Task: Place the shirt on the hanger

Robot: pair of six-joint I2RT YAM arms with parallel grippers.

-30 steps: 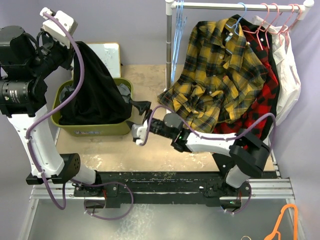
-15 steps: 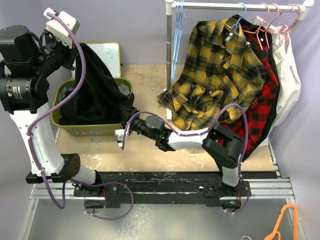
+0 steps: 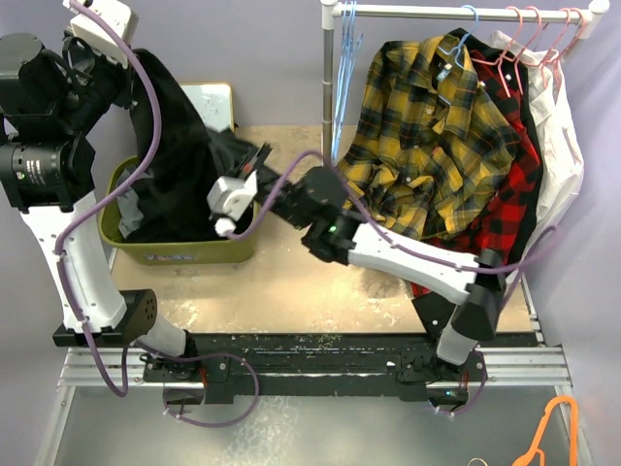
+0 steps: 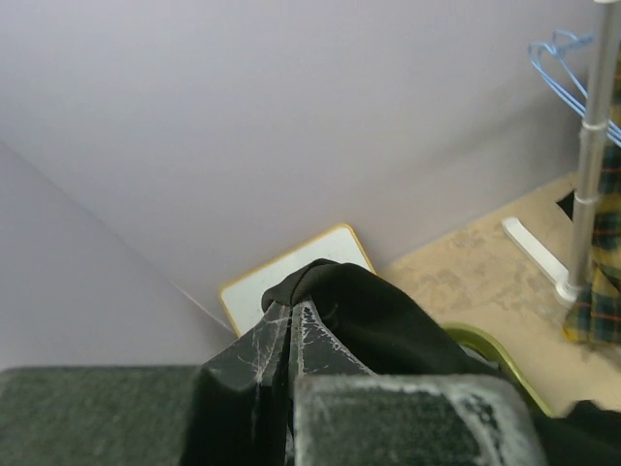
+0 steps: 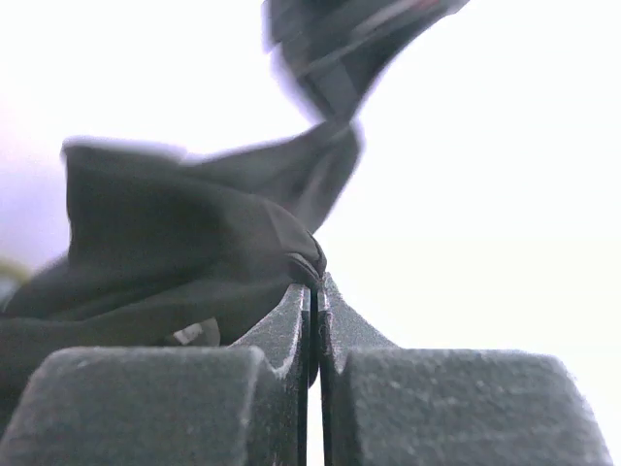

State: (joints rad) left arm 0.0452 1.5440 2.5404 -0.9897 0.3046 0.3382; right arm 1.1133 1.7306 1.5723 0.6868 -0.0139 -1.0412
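The black shirt [image 3: 179, 155] hangs from my left gripper [image 3: 136, 56], which is raised at the far left and shut on a fold of it [image 4: 294, 306]. Its lower part still rests in the green bin [image 3: 184, 250]. My right gripper [image 3: 257, 160] reaches in from the right and is shut on the shirt's edge; in the right wrist view the dark cloth [image 5: 175, 233] is pinched at the fingertips [image 5: 315, 286]. Light-blue hangers [image 3: 346, 39] hang at the left end of the rack, also seen in the left wrist view [image 4: 563, 58].
The clothes rack [image 3: 456, 12] at the back right carries a yellow plaid shirt [image 3: 427, 126], a red plaid shirt [image 3: 505, 204] and a white garment [image 3: 558, 146] on pink hangers. A white board [image 3: 215, 102] leans behind the bin. An orange hanger [image 3: 553, 427] lies below the table.
My right gripper swung from in front of the bin up to the shirt's side and shut on its edge. My left gripper lifted the shirt higher.
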